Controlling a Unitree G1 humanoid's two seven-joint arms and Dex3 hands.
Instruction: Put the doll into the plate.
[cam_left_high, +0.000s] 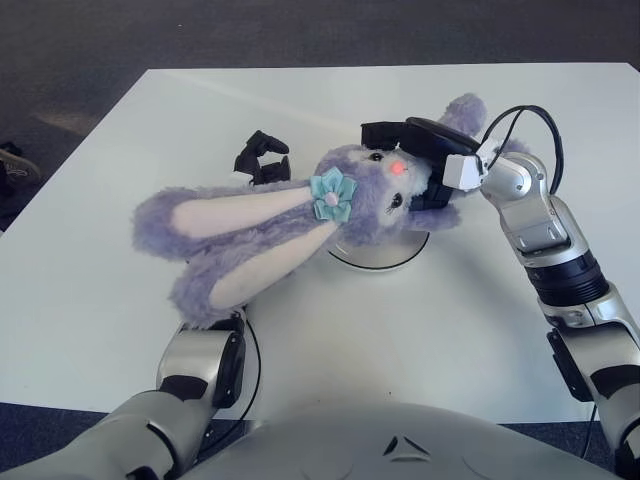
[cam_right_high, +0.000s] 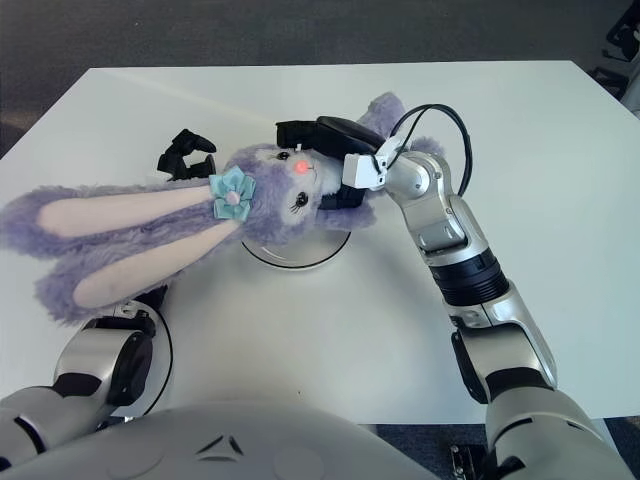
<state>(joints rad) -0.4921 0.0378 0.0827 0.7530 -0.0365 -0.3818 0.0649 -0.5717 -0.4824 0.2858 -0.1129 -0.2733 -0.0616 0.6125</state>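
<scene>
The right hand (cam_left_high: 415, 160) grips the doll (cam_left_high: 300, 215) by its head over the plate (cam_left_high: 385, 255), not yet released.

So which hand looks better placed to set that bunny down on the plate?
The right hand, probably. It already grips the doll at the head, directly above the plate, so it need only lower it. The left hand shows behind the doll's ears, fingers curled, gripping nothing visible.
</scene>
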